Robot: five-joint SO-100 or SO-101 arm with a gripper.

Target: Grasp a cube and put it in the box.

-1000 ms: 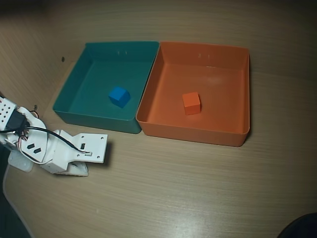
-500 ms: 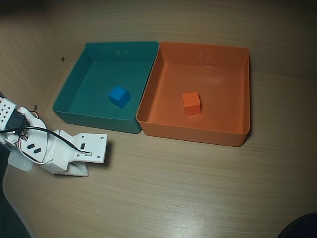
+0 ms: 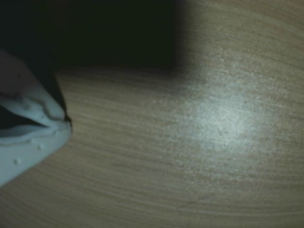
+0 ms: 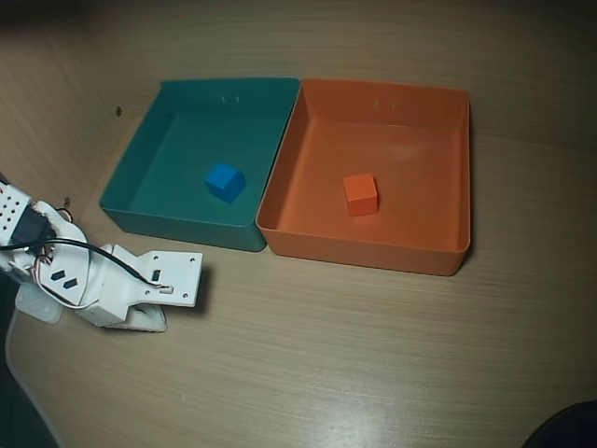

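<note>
Sitting inside the box (image 4: pixel 448 177), the cube (image 4: pixel 360 194); gripper (image 3: pixel 64 124) well apart from the box, jaws closed, empty.

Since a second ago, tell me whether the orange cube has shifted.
No. In the overhead view the orange cube sits at the same spot inside the orange tray, equally spaced from its front wall as before.
</note>
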